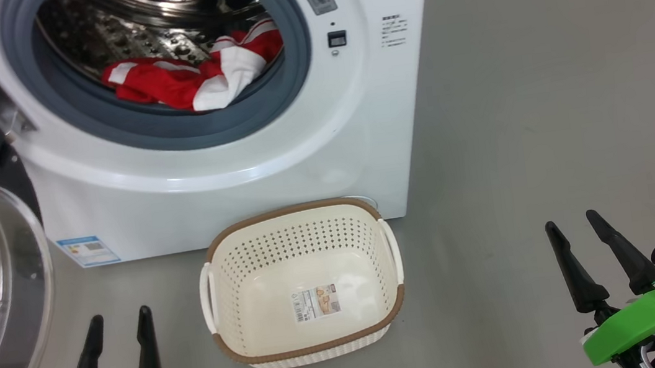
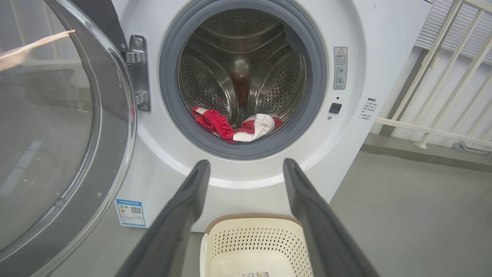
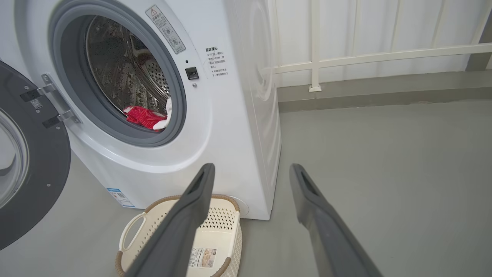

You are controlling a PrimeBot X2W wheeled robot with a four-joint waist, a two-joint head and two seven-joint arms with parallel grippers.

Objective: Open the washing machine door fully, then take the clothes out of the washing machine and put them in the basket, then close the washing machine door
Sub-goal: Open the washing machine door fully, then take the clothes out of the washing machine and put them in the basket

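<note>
The left claw (image 1: 120, 314) and right claw (image 1: 571, 220) hang open and empty before the washing machine (image 1: 177, 183), the clothes (image 1: 189, 79) lying at its drum's front lip above the basket (image 1: 281, 214) at its foot; a shallow pinch might drop fabric beside that basket.

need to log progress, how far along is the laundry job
Done: the washing machine door stands wide open. In hand: nothing; the left end effector and right end effector are open and empty. Left: the clothes lie in the drum, the basket holds no clothes, and the door needs closing.
</note>
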